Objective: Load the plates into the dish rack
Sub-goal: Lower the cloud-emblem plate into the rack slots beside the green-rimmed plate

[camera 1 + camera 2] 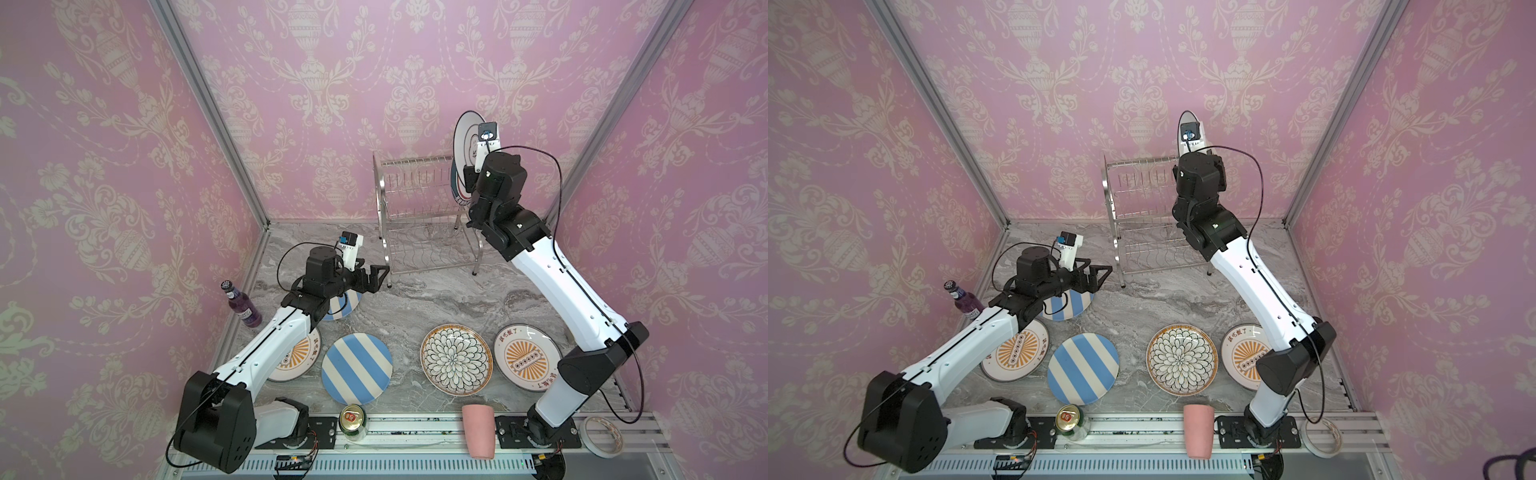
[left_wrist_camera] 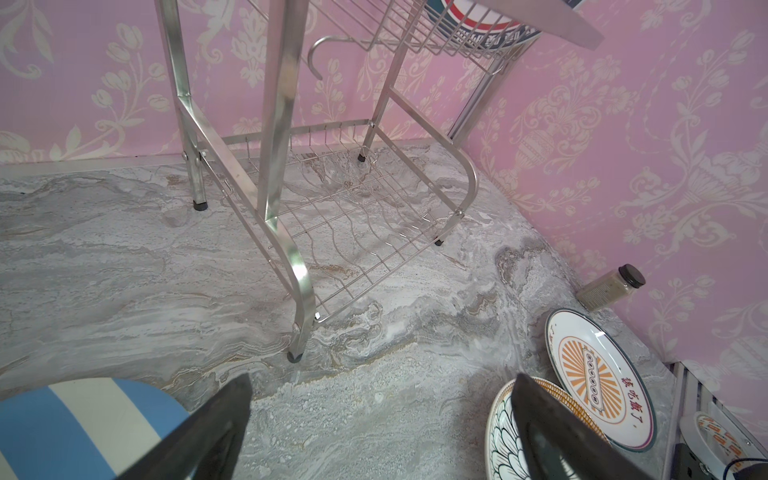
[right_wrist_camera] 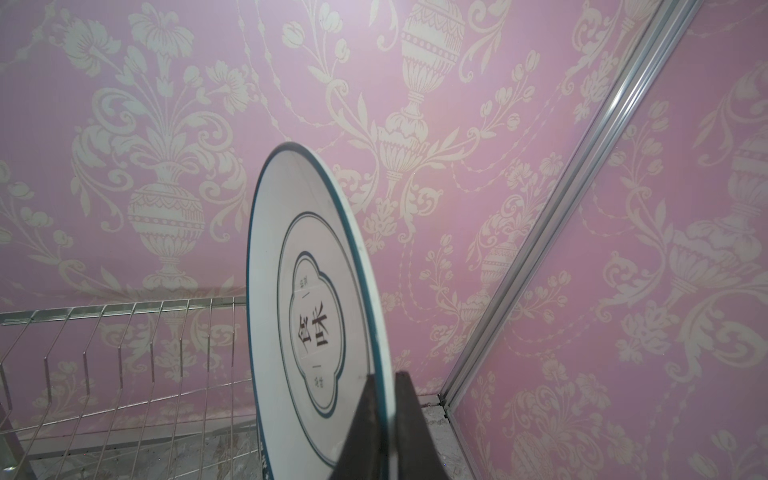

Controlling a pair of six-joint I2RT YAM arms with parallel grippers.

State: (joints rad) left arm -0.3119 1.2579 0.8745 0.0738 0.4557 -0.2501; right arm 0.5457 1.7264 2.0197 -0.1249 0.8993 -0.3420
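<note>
five plates [image 1: 356, 369] lie flat on the table [image 1: 419, 299]. the left jaws stand apart, empty, beside the dish rack [image 1: 419, 216]. farther back, the right jaws clamp the teal-rimmed plate [image 3: 286, 232] upright over the rack's top shelf.

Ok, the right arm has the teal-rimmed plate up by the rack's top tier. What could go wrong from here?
1. The right pincer pinches the teal-rimmed white round plate only at its rim and holds it upright, so it could swivel or slip while being lowered.
2. A navy-and-red-rimmed plate already sits in the top tier at that end of the shiny steel wire dish rack. The incoming plate might knock it or miss a slot.
</note>
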